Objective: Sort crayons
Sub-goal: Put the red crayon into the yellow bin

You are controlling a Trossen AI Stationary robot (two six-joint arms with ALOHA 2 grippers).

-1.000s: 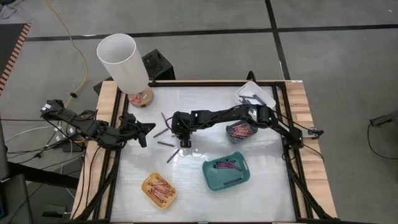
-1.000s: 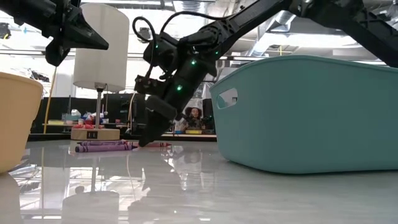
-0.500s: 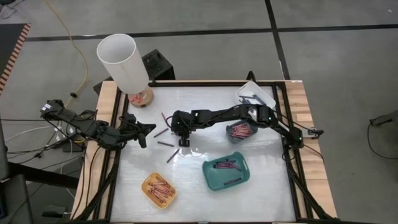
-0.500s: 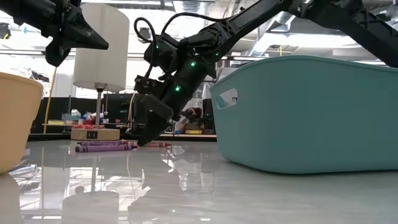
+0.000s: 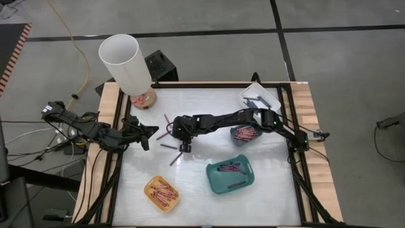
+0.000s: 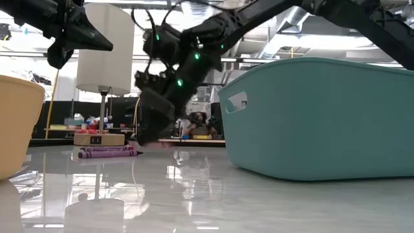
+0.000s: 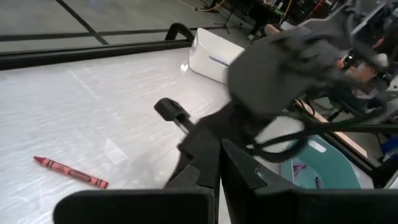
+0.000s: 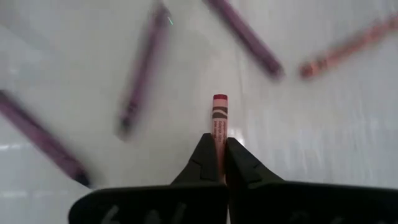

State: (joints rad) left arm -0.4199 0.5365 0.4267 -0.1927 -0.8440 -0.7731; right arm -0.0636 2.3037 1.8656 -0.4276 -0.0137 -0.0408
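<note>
White tabletop (image 5: 209, 196) carries loose crayons (image 8: 144, 68); right pincer (image 8: 219, 155) pinches a red crayon (image 8: 219, 118); left pincer (image 5: 154, 130) hovers pressed together near the edge

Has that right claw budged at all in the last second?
Yes. In the low view the right claw, shut on a red crayon, has lifted slightly.
</note>
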